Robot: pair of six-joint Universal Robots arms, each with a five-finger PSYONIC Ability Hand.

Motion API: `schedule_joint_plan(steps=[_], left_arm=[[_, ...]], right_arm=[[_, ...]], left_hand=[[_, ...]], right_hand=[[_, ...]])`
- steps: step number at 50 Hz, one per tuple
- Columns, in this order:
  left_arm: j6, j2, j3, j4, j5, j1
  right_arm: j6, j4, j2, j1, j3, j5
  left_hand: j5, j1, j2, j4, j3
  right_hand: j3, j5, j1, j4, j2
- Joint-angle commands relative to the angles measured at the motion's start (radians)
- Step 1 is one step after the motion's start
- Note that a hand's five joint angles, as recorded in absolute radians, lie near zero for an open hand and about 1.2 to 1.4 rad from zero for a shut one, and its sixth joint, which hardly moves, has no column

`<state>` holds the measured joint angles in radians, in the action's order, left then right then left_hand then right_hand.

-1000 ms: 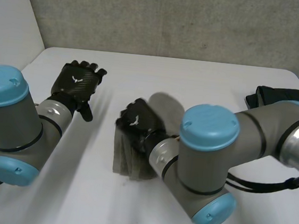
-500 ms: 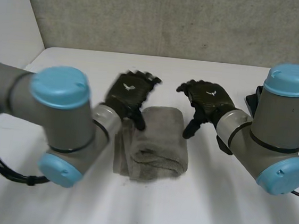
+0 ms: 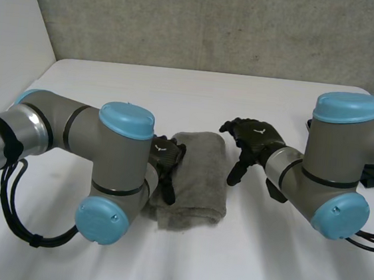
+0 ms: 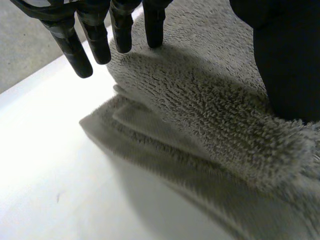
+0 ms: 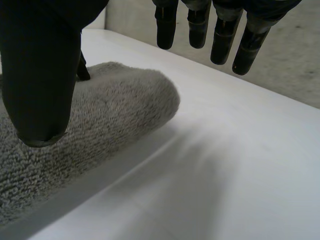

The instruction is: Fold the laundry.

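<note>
Seen from above, the folded grey terry towel (image 3: 193,181) lies in the middle of the white table (image 3: 112,92), with the left hand (image 3: 167,165) resting on its left edge and the right hand (image 3: 254,135) just beside its right. The left wrist view shows straight fingers (image 4: 72,47) gripping nothing, so press flat to smooth the layers. The right wrist view shows loose, empty fingers (image 5: 222,40) and the thumb (image 5: 40,75) seemingly just off the rounded fold; steady it there.

The grey towel (image 3: 197,174) is thick, nubby terry cloth, the white counter (image 3: 178,92) smooth and faintly glossy, the black left hand (image 3: 164,159) and right hand (image 3: 258,135) matt, the wall (image 3: 219,23) rough and grainy.
</note>
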<state>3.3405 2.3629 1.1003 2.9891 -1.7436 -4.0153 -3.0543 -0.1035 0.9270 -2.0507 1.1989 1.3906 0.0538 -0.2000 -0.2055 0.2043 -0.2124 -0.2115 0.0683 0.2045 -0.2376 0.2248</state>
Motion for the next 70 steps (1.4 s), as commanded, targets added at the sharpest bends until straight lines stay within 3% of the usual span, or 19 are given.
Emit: schedule_joint_plan(steps=[1,12,23,26,31,35,38,43,47,63,70], left_arm=[[0.040,-0.022,0.052,-0.015,-0.007,0.002],[0.043,-0.073,0.088,-0.019,-0.083,-0.001],[0.039,-0.145,0.112,0.013,-0.063,-0.005],[0.037,-0.145,0.115,0.051,-0.019,-0.001],[0.037,-0.128,0.112,0.105,0.152,-0.005],[0.039,-0.074,0.086,0.102,0.200,-0.008],[0.039,-0.048,0.072,0.097,0.182,-0.019],[0.043,-0.030,0.072,0.067,0.057,-0.060],[0.043,-0.033,0.073,0.042,0.003,-0.065],[0.037,-0.051,0.104,-0.002,0.004,-0.033],[0.031,-0.187,0.125,-0.001,0.010,-0.033]], right_arm=[[0.003,-0.031,-0.062,-0.062,-0.065,-0.030],[0.008,-0.074,-0.154,-0.072,-0.131,-0.030],[0.094,-0.079,-0.192,-0.072,-0.170,-0.019],[0.092,-0.079,-0.192,-0.074,-0.168,-0.019],[0.091,-0.079,-0.186,-0.078,-0.163,-0.018],[0.089,-0.078,-0.183,-0.085,-0.159,-0.004],[0.089,-0.079,-0.182,-0.085,-0.157,0.014],[0.097,-0.079,-0.182,-0.085,-0.159,0.024],[0.098,-0.078,-0.186,-0.085,-0.160,0.024],[0.100,-0.076,-0.186,-0.086,-0.171,0.025],[0.100,-0.065,-0.054,-0.074,-0.150,0.076]], left_hand=[[-0.027,-0.002,0.004,-0.003,0.011],[-0.027,-0.002,0.004,-0.003,0.011],[-0.029,0.001,0.007,-0.005,0.014],[-0.032,0.004,0.010,-0.008,0.016],[-0.032,0.004,0.010,-0.008,0.017],[-0.027,-0.002,0.004,-0.003,0.011],[-0.024,-0.005,0.001,0.000,0.008],[-0.009,-0.019,-0.014,0.015,-0.007],[-0.009,-0.019,-0.014,0.015,-0.007],[-0.012,-0.016,-0.011,0.012,-0.004],[-0.029,0.001,0.007,-0.005,0.013]], right_hand=[[0.037,-0.068,-0.030,0.063,-0.050],[0.037,-0.068,-0.030,0.063,-0.050],[0.037,-0.068,-0.030,0.063,-0.050],[0.037,-0.068,-0.030,0.063,-0.050],[0.037,-0.068,-0.030,0.063,-0.050],[0.037,-0.068,-0.030,0.063,-0.050],[0.037,-0.068,-0.030,0.063,-0.050],[0.037,-0.068,-0.030,0.063,-0.050],[0.037,-0.068,-0.030,0.063,-0.050],[0.037,-0.068,-0.030,0.063,-0.050],[0.037,-0.068,-0.030,0.063,-0.050]])
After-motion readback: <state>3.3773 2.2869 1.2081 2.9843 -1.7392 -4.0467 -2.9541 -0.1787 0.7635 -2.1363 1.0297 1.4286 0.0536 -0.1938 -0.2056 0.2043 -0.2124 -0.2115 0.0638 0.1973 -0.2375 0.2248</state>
